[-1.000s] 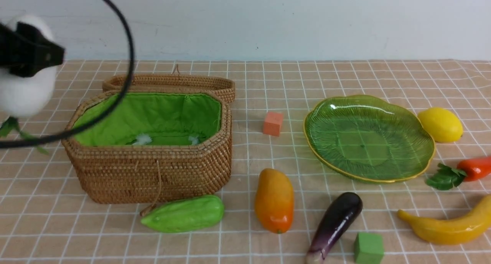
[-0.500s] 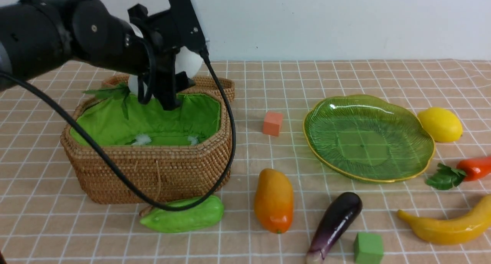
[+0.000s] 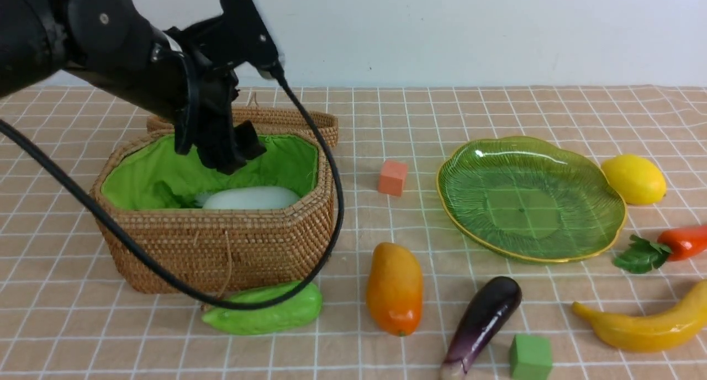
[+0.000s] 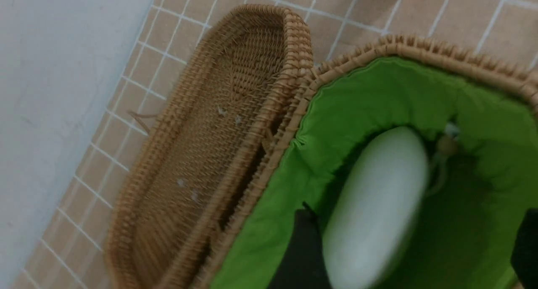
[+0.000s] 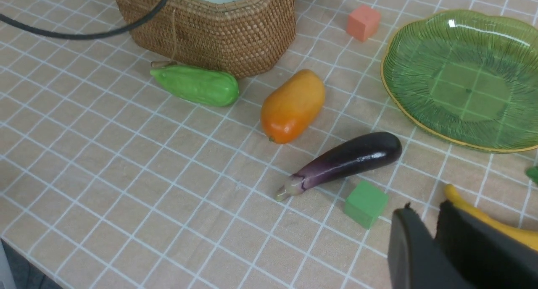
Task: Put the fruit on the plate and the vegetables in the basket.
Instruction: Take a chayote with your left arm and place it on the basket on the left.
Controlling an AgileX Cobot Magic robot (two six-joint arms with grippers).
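The white radish lies inside the green-lined wicker basket. My left gripper hangs open just above it. In the left wrist view the radish rests beside one finger, well apart from the other. The green plate holds nothing. The lemon, mango and banana lie on the cloth, as do the gourd, eggplant and pepper. My right gripper is shut on nothing, near the banana.
The basket's lid lies open behind it. An orange cube sits between basket and plate, and a green cube sits beside the eggplant. The left arm's black cable loops down in front of the basket.
My left arm swung in from the left with the radish, came over the basket and let it go. The radish now lies inside and the jaws stand wider.
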